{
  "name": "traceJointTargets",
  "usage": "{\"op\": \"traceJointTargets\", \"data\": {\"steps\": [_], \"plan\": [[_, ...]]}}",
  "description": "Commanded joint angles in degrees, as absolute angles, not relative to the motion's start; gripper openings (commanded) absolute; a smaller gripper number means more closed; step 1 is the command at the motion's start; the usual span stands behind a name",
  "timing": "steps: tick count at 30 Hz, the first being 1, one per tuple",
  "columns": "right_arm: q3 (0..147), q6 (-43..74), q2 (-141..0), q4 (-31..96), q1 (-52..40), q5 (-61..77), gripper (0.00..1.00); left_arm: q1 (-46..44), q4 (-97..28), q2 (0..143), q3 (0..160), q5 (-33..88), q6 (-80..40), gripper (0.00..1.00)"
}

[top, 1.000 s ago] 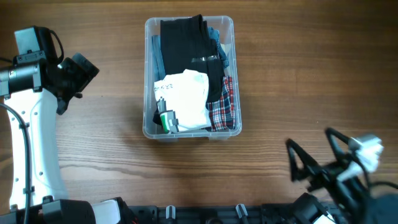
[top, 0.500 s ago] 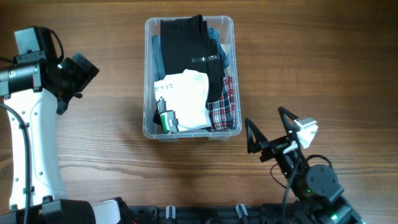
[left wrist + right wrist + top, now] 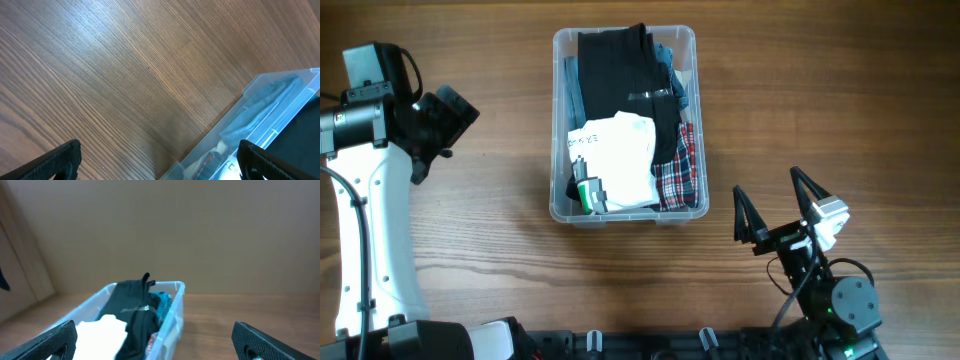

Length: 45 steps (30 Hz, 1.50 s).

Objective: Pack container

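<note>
Filled container sitting between two arms, both sets of jaws gaping and holding nothing

Overhead: the container (image 3: 625,218) is resting on the wooden surface (image 3: 820,80), stuffed with a black garment (image 3: 620,65), a white folded cloth (image 3: 620,155) and a plaid cloth (image 3: 685,165); the left gripper (image 3: 448,125) is hovering well to the container's left, the right gripper (image 3: 768,185) near its lower right corner, neither touching it; left wrist: the jaws are spreading wide over bare wood, one container corner showing beside them; right wrist: the wide jaws are facing the container's short end, clothes reaching about rim height; judging by this, the container is probably handling light, stiff yet slippery, so the thick rim on opposite walls is looking the surest hold.
</note>
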<state>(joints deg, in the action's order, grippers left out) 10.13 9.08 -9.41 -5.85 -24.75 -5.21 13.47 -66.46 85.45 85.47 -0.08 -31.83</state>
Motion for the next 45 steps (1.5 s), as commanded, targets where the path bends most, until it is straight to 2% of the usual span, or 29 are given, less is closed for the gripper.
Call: {"op": "traceJointTargets", "data": {"steps": [1, 11, 21, 45], "plan": [[7.0, 8.0, -7.3, -6.0, -21.8, -1.0, 1.0, 13.8, -66.4, 85.3, 86.0, 0.0, -31.8, 1.0], [0.3, 7.4, -0.2, -5.1, -18.5, -0.7, 1.0, 13.8, -66.4, 85.3, 86.0, 0.0, -31.8, 1.0], [0.3, -3.1, -0.4, -1.1, -17.9, 1.4, 1.0, 13.8, -66.4, 85.3, 86.0, 0.0, -31.8, 1.0], [0.3, -3.0, -0.6, -0.3, -17.9, 1.4, 1.0, 13.8, -66.4, 85.3, 86.0, 0.0, -31.8, 1.0]]}}
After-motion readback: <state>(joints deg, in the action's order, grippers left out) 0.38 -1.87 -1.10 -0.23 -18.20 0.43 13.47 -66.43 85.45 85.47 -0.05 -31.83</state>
